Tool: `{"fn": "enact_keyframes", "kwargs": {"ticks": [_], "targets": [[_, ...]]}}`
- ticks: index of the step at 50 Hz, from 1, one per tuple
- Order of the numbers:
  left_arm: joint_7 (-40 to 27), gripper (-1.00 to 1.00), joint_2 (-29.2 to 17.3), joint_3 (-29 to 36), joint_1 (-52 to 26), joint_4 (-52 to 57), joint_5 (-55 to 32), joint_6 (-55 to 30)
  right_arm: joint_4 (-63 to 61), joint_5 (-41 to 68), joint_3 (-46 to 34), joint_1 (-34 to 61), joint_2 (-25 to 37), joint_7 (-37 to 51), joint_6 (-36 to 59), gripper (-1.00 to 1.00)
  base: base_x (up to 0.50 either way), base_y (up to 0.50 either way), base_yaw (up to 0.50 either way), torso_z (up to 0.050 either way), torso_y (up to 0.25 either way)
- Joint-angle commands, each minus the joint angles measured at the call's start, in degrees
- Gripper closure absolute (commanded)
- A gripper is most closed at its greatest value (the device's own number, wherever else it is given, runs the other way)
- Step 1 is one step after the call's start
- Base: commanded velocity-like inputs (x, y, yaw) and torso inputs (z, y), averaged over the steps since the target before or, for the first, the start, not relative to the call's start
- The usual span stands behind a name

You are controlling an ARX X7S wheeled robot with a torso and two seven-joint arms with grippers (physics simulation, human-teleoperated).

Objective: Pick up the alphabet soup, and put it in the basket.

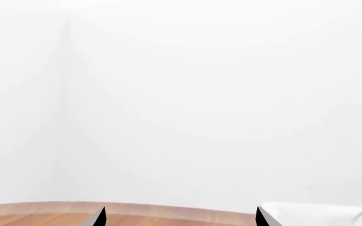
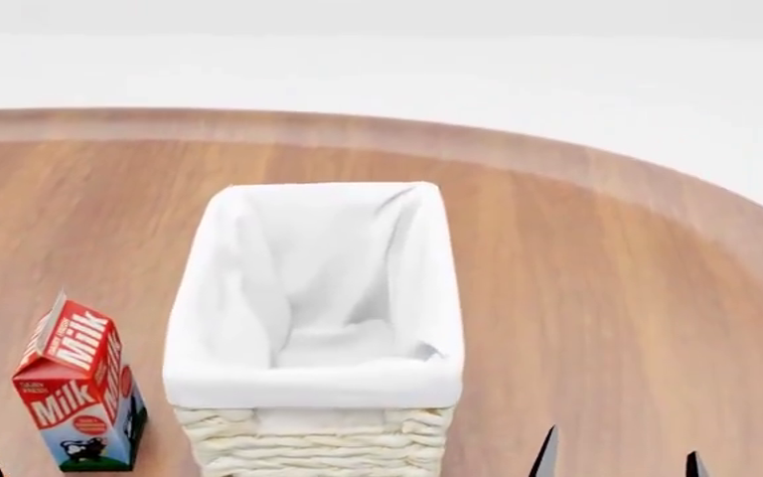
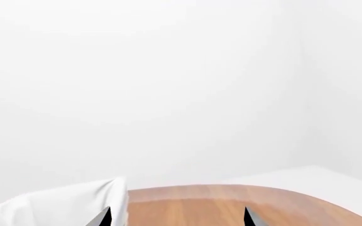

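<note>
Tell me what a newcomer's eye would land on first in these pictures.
The basket, cream wicker with a white cloth lining folded over its rim, stands in the middle of the round wooden table and looks empty inside. To its left, apart from it, stands a red milk carton. No soup can shows in any view, and only dark fingertips of the two hands poke in at the frames' lower edges.
</note>
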Motion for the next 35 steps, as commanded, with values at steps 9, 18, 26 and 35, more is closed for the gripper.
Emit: {"fn": "enact_keyframes", "kwargs": {"ticks": [9,18,26,35], "targets": [[-0.4,-1.00,-0.3,0.2,0.1,0.0,0.0,0.1,1.2,-0.1,-0.6,-0.1,0.0,-0.8,-2.5,-1.00,0.07,0.00,0.00,0.000,0.000],[-0.6,-1.00,-0.4,0.3,0.1,0.1,-0.1,0.2,1.9,-0.8,-1.5,0.3,0.3,-1.4,-2.6,-1.00,0.00,0.00,0.00,0.000,0.000],[-0.8,-1.00,-0.6,0.2,0.3,0.1,-0.2,0.5,1.8,-0.7,-1.6,0.2,0.4,-1.3,-2.7,-1.00,0.00,0.00,0.00,0.000,0.001],[-1.0,-1.00,-0.7,0.2,-0.3,-0.7,-0.4,0.4,2.3,-0.8,-1.6,0.7,1.6,-1.8,-2.0,-1.00,0.00,0.00,0.00,0.000,0.000]]}}
